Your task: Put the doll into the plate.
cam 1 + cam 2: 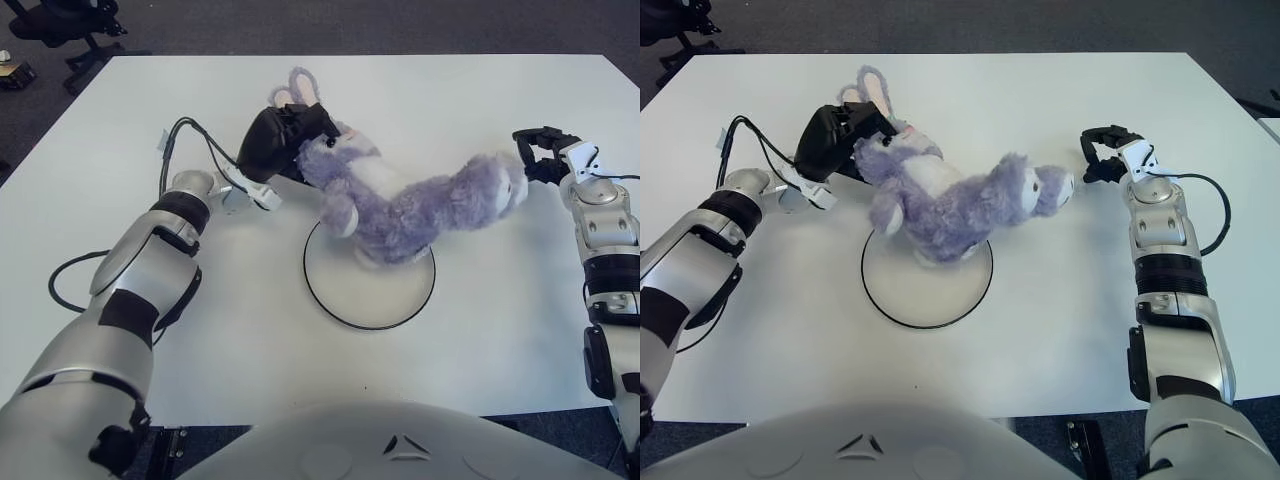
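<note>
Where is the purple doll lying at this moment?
In the left eye view the doll lies mid-table, its body over the plate's far rim, head at the left hand, feet beside the right hand.

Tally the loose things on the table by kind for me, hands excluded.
Doll: 1, purple plush rabbit, head gripped by the left robot hand, body lying over the plate's far edge.
Plate: 1, round, dark-rimmed.
Total: 2.
The right robot hand shows open beside the doll's foot.
</note>
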Action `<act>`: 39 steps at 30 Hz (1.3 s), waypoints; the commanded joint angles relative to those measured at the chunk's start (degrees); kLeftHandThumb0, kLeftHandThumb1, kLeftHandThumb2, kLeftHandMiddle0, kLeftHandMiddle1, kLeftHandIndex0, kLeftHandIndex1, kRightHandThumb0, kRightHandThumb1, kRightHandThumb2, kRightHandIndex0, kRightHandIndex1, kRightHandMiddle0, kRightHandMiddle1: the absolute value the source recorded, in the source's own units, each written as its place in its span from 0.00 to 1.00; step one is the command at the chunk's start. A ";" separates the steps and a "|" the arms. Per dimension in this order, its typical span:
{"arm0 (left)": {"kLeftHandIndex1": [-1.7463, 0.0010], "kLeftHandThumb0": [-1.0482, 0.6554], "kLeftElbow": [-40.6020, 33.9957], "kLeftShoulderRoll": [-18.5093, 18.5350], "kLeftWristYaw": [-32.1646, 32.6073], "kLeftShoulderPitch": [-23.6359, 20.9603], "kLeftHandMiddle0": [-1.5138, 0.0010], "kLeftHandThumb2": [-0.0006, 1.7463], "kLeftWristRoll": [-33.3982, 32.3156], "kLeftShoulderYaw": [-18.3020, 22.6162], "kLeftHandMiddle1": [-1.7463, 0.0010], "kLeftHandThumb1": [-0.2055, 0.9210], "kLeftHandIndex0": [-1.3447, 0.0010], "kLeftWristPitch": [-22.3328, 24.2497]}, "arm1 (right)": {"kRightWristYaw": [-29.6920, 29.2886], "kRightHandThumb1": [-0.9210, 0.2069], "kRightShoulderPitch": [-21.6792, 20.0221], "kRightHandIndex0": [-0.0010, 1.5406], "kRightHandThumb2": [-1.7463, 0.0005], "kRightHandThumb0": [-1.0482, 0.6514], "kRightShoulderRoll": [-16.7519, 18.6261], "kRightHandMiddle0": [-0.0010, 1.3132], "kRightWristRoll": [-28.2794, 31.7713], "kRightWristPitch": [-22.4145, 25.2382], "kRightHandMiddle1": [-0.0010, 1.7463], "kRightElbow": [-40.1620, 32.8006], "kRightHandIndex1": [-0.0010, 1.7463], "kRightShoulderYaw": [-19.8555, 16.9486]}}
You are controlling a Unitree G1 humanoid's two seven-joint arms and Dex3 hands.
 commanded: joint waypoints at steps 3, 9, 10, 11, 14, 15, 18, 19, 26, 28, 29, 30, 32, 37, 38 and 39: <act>0.00 0.50 0.00 0.94 3.27 -1.88 0.31 0.08 1.85 -1.60 0.00 1.00 0.40 -0.08 | 0.25 0.00 -1.09 0.45 0.57 0.14 -0.62 0.25 -0.93 0.11 0.27 -0.08 0.00 0.38; 0.00 0.51 -0.28 0.96 5.55 -2.05 0.31 0.08 3.45 -3.02 0.00 1.00 0.40 0.39 | 0.33 0.00 -0.98 0.45 0.58 0.14 -0.63 0.25 -1.02 0.21 0.27 -0.59 0.00 0.45; 0.00 0.51 -0.30 0.97 5.93 -2.09 0.31 0.08 3.69 -3.22 0.00 1.00 0.40 0.47 | 0.34 0.00 -0.98 0.45 0.58 0.14 -0.62 0.25 -1.03 0.21 0.27 -0.62 0.00 0.46; 0.00 0.51 -0.27 0.98 6.23 -2.14 0.31 0.08 3.84 -3.41 0.00 1.00 0.40 0.52 | 0.34 0.00 -0.98 0.45 0.58 0.14 -0.62 0.25 -1.04 0.22 0.27 -0.64 0.00 0.46; 0.00 0.51 -0.81 0.93 8.47 -2.20 0.32 0.08 5.21 -4.57 0.00 1.00 0.41 1.39 | 0.39 0.00 -0.95 0.45 0.58 0.14 -0.66 0.25 -1.07 0.18 0.27 -0.77 0.00 0.48; 0.00 0.51 -1.02 0.91 9.33 -2.24 0.32 0.08 5.73 -5.00 0.00 1.00 0.41 1.71 | 0.42 0.00 -0.95 0.45 0.58 0.14 -0.69 0.25 -1.07 0.15 0.27 -0.82 0.00 0.48; 0.00 0.51 -1.49 0.93 11.50 -2.30 0.32 0.08 6.99 -6.29 0.00 1.00 0.41 1.75 | 0.44 0.00 -0.98 0.45 0.58 0.15 -0.67 0.25 -1.10 0.14 0.27 -0.92 0.00 0.49; 0.00 0.51 -1.69 0.95 12.13 -2.29 0.32 0.08 7.36 -6.76 0.00 1.00 0.41 1.54 | 0.42 0.00 -1.00 0.45 0.58 0.15 -0.65 0.25 -1.12 0.14 0.27 -0.95 0.00 0.49; 0.00 0.51 -2.69 0.77 15.37 -2.25 0.33 0.08 9.21 -8.97 0.00 1.00 0.42 2.05 | 0.40 0.00 -1.06 0.45 0.58 0.15 -0.61 0.24 -1.10 0.11 0.27 -0.96 0.00 0.47; 0.00 0.51 -2.95 0.78 16.77 -2.39 0.33 0.08 10.13 -9.83 0.00 1.00 0.42 2.74 | 0.43 0.00 -1.08 0.45 0.58 0.15 -0.62 0.24 -1.10 0.07 0.27 -0.94 0.00 0.49; 0.00 0.51 -3.02 0.79 17.35 -2.45 0.33 0.08 10.50 -10.17 0.00 1.00 0.42 3.01 | 0.44 0.00 -1.08 0.45 0.58 0.15 -0.63 0.24 -1.10 0.06 0.27 -0.94 0.00 0.49; 0.00 0.51 -3.02 0.79 17.81 -2.52 0.33 0.08 10.77 -10.43 0.00 1.00 0.42 3.19 | 0.44 0.00 -1.08 0.45 0.58 0.15 -0.63 0.24 -1.09 0.06 0.27 -0.94 0.00 0.50; 0.00 0.51 -2.88 0.78 18.46 -2.66 0.33 0.08 11.00 -10.87 0.00 1.00 0.42 3.37 | 0.43 0.00 -1.08 0.45 0.58 0.15 -0.63 0.24 -1.08 0.06 0.27 -0.94 0.00 0.51; 0.00 0.51 -2.92 0.84 19.22 -2.23 0.34 0.08 11.55 -11.89 0.00 1.00 0.43 4.23 | 0.58 0.00 -1.24 0.45 0.59 0.16 -0.73 0.24 -1.02 0.04 0.27 -0.81 0.00 0.50; 0.00 0.51 -2.90 0.84 19.22 -2.19 0.34 0.08 11.49 -11.98 0.00 1.00 0.43 4.22 | 0.59 0.00 -1.25 0.45 0.59 0.16 -0.73 0.24 -1.02 0.04 0.27 -0.80 0.00 0.50; 0.00 0.51 -2.90 0.85 19.22 -2.17 0.34 0.08 11.45 -12.04 0.00 1.00 0.43 4.22 | 0.60 0.00 -1.25 0.45 0.59 0.16 -0.73 0.24 -1.03 0.04 0.27 -0.80 0.00 0.49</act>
